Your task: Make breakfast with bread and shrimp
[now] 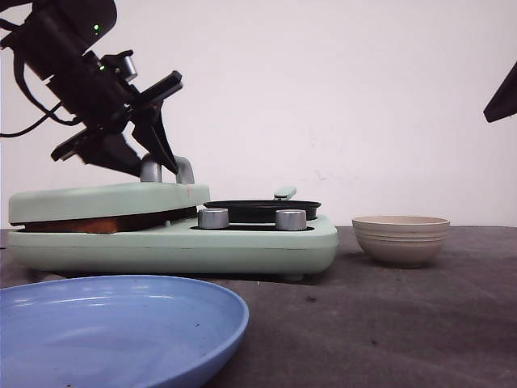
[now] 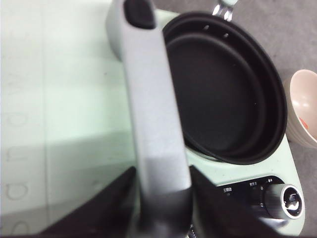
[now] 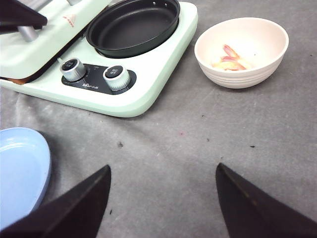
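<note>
Under the closed mint lid (image 1: 105,200) of your breakfast maker (image 1: 242,246), the bread (image 1: 105,224) showed as a brown crust edge. Your left gripper (image 2: 163,191) had its fingers closed on either side of the lid handle (image 2: 151,109), clamping it. Your right gripper (image 3: 163,198) hung open above the table (image 3: 198,148), near the bowl (image 3: 241,52) holding shrimp (image 3: 229,59).

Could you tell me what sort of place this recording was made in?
Probably a lab tabletop staged as a kitchen rather than a real one: a mint-green breakfast maker with a black pan, a blue plate and a bowl of shrimp sit on a grey cloth-covered table before a bare white wall.
</note>
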Robot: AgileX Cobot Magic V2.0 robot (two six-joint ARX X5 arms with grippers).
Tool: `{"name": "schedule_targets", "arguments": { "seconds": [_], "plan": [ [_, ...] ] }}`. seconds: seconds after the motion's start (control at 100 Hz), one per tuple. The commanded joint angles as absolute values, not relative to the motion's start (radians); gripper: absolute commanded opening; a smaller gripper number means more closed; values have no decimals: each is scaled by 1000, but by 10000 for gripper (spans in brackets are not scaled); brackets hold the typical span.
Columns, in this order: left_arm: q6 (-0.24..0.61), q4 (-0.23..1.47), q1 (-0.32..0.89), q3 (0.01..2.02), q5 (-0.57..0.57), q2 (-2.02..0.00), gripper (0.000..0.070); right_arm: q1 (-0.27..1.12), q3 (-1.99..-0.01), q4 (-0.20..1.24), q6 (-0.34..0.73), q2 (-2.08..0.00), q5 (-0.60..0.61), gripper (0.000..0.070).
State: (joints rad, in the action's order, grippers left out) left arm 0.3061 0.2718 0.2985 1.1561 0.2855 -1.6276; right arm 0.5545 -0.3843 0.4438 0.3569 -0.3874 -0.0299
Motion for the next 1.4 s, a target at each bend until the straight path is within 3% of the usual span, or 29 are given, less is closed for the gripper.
{"name": "schedule_targets", "arguments": {
  "seconds": [0.0,0.12,0.18,0.72,1.0,1.14,1.39],
  "plan": [
    [303,337,298,1140,263,-1670,337,560,-384,436,367,-390,-34,409],
    [302,353,296,1165,263,-1670,522,560,-384,436,367,-390,-33,409],
    [301,365,295,1186,263,-1668,559,560,-384,435,367,-390,-33,409],
    [141,567,284,1526,234,-1604,555,560,-413,435,415,-390,4,409],
    [98,611,274,1531,232,-1430,547,559,-482,495,451,-390,-6,409],
    [87,614,274,1530,233,-1328,467,551,-516,526,488,-418,-6,409],
    [33,631,277,1439,237,-1147,467,520,-574,526,480,-589,30,409]
  ]
}}
